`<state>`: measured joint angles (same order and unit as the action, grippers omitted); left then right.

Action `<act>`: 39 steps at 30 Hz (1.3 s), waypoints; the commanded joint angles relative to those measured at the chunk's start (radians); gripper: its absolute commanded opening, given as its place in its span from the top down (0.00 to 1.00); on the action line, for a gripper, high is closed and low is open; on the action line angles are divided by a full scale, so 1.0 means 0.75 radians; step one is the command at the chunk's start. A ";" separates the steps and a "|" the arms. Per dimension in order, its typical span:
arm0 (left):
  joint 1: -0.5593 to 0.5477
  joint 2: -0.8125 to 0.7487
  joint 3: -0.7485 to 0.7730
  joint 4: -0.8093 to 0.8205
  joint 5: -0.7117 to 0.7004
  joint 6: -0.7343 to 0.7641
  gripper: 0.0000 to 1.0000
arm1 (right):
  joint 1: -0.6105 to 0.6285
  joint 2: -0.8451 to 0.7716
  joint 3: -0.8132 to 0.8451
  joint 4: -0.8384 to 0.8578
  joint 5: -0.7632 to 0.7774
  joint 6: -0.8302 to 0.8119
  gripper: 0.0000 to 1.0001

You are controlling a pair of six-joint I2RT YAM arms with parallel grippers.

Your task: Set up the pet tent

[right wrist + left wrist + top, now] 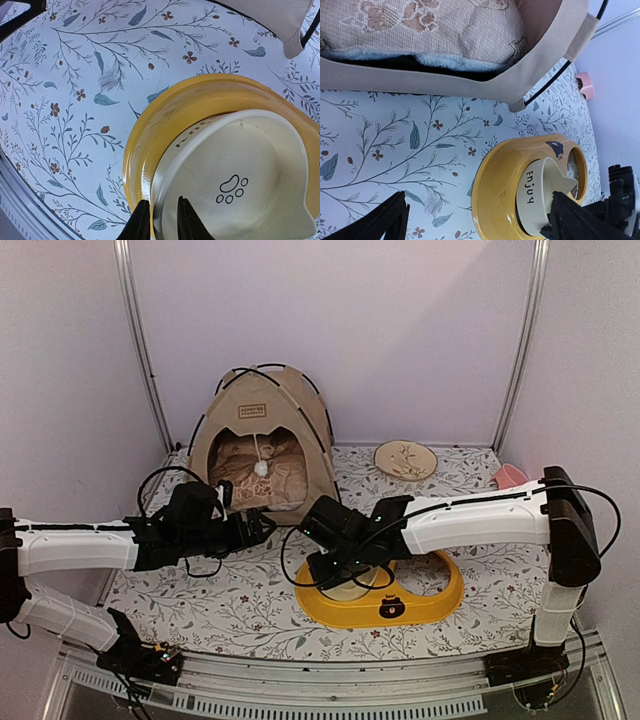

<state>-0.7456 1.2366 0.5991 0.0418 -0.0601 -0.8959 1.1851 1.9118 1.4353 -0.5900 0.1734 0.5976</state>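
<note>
The large beige canvas pet tent (262, 430) with thin black poles is standing upright at the back of the table, left of centre and close to the rear wall, with its arched doorway facing the arm bases. A small brown label patch (252, 411) is sitting above the doorway, a white pom-pom (261, 468) is hanging on a string in the opening, and a patterned tan cushion (235, 462) is lying inside. A white table cover printed with leaves and flowers (200, 600) is lying under everything. The left gripper (477, 200) is hovering low just in front of the tent's doorway, its black fingers (385, 222) spread wide with nothing between them. In front of the tent and to its right, apart from its front corner, a yellow plastic two-hole bowl tray (420, 612) is lying flat, and a round cream bowl with a black paw print (240, 170) is sitting in the hole nearer the tent. The right gripper (160, 220) is reaching down at this bowl, its two fingers (139, 224) standing only narrowly apart with the bowl's rim between them; whether they are pressing on the rim cannot be told. A round beige plate with a leaf drawing (405, 460) is lying at the back, right of the tent, and a small pink object (510, 477) is sitting near the far right edge.
</note>
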 commanded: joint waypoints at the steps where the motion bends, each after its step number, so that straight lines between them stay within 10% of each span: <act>1: 0.016 0.013 -0.013 0.045 0.016 -0.011 0.01 | 0.005 -0.034 0.018 -0.029 0.081 0.030 0.71; 6: 0.015 0.022 -0.011 0.050 0.028 -0.008 0.00 | -0.002 -0.102 0.016 -0.035 0.141 0.011 0.45; 14: 0.015 0.038 -0.009 0.066 0.051 -0.006 0.00 | -0.051 -0.176 -0.043 -0.031 0.143 -0.011 0.42; 27: 0.013 0.073 -0.001 0.087 0.079 -0.014 0.01 | 0.029 0.035 -0.044 0.007 0.019 0.001 0.88; 39: 0.012 0.080 0.011 0.085 0.086 -0.014 0.01 | -0.032 -0.059 -0.062 0.011 0.053 0.003 0.84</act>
<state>-0.7456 1.2896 0.5991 0.0856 -0.0071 -0.9070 1.2026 1.9511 1.4052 -0.5758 0.1875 0.5949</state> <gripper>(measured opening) 0.995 0.141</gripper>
